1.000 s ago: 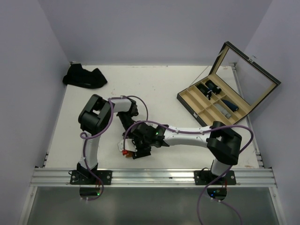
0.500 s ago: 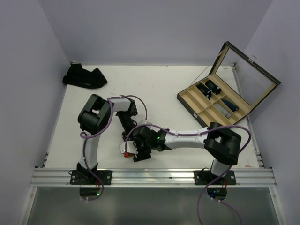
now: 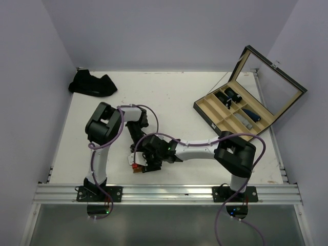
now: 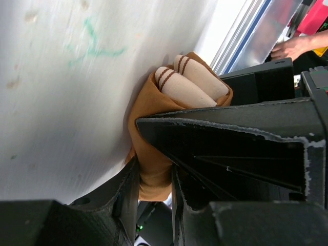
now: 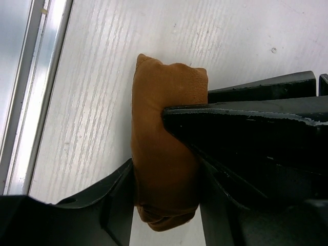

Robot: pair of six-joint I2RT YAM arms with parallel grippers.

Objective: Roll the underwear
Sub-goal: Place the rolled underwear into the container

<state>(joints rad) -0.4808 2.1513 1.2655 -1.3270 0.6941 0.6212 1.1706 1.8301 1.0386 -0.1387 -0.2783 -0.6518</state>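
Observation:
The rust-orange underwear point(image 5: 160, 97) lies on the white table as a tight roll, its cream waistband point(image 4: 188, 87) curled at one end. Both grippers meet over it near the table's front edge, where only a bit of orange point(image 3: 135, 165) shows. My left gripper point(image 4: 154, 174) is shut on one end of the roll, with cloth pinched between the jaws. My right gripper point(image 5: 165, 169) clasps the roll's body, a finger pressed against each side. More dark underwear point(image 3: 92, 84) lies heaped at the far left corner.
A wooden compartment box point(image 3: 231, 114) with its glass lid point(image 3: 271, 84) raised stands at the right and holds several rolled items. The aluminium rail point(image 3: 164, 192) runs along the near edge, just beside the roll.
The right gripper widened and then closed in against the roll. Its forearm and elbow shifted a little to the left. The left arm has hardly moved.

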